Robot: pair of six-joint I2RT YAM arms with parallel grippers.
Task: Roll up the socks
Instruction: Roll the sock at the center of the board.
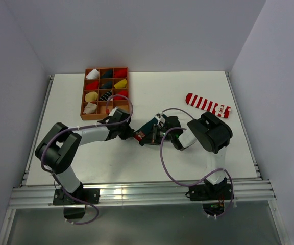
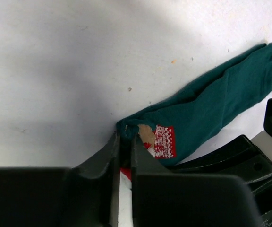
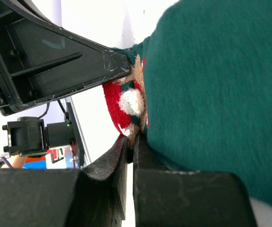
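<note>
We log the left gripper [image 2: 126,138] and right gripper [image 3: 131,142] both clenched on one end of the dark green sock [image 2: 211,99]; its long axis runs ahead-right of the left jaws.

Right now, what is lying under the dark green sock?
Only the white table shows around the dark green sock, which the left gripper and the right gripper pinch at one end. Whatever lies beneath its cloth is covered and cannot be seen.
</note>
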